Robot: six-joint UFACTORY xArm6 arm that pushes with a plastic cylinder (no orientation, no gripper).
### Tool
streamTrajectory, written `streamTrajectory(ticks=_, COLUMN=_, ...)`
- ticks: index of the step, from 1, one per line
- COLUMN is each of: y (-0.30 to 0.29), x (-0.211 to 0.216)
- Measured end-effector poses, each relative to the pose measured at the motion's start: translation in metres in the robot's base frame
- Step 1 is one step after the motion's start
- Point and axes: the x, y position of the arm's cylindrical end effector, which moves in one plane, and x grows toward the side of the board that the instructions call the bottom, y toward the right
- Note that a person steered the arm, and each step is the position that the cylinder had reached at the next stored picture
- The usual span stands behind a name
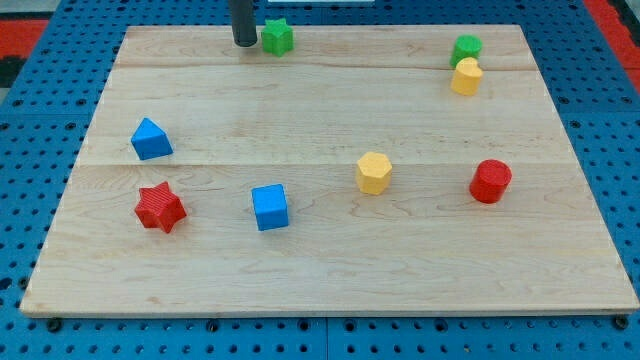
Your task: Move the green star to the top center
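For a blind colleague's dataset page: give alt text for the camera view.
My tip sits just left of the green star at the wooden board's top centre. Seven other blocks lie scattered, including a red star and a blue cube near the bottom left.

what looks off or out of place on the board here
Nothing stands out. The only crowding: the green block and yellow block touch at the view's upper right. My tip sits just left of the green star.

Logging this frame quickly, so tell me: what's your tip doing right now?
My tip: no jaws, holds nothing; sits just left of the green star at the board's top.
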Motion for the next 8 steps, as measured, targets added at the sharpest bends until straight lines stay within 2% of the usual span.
streamTrajectory(ticks=3, y=0.006, x=-0.013)
streamTrajectory(ticks=8, y=0.061, x=-0.012)
